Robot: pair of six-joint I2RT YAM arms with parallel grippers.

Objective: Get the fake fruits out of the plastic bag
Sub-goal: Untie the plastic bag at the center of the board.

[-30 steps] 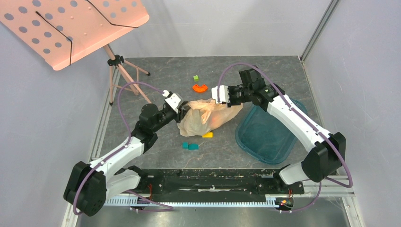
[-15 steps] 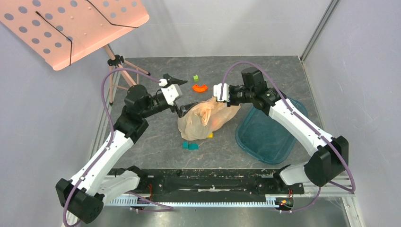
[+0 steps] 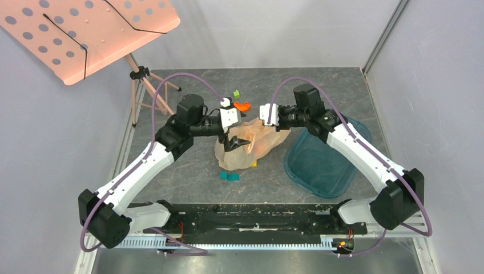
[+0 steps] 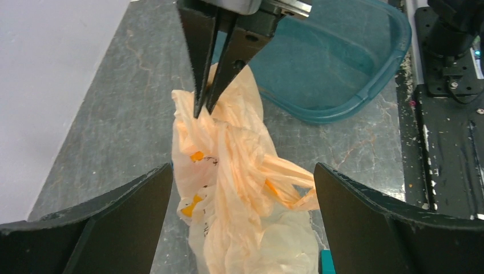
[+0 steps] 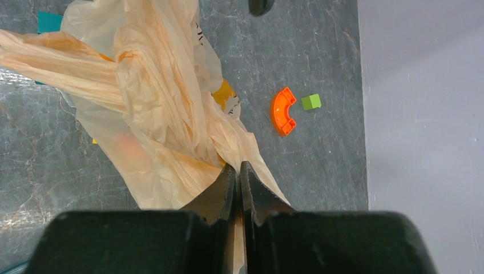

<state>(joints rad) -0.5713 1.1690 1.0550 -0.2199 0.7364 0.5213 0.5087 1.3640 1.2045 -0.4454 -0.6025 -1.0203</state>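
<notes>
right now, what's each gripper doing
Left gripper: open wide, gripping nothing, over the plastic bag.
Right gripper: closed, pinching an edge of the plastic bag.

- A grey marbled table [image 3: 188, 171] is seen beneath everything.
- 1 crumpled peach plastic bag [image 3: 251, 142] is laid mid-table, with 1 teal tray [image 3: 322, 165] just right of it.
- 1 orange curved piece [image 3: 243, 105] and 1 green cube [image 3: 236, 94] are set behind the bag.
- Teal blocks [image 3: 230, 176] and 1 yellow block [image 3: 253, 164] are found at its near edge.
</notes>
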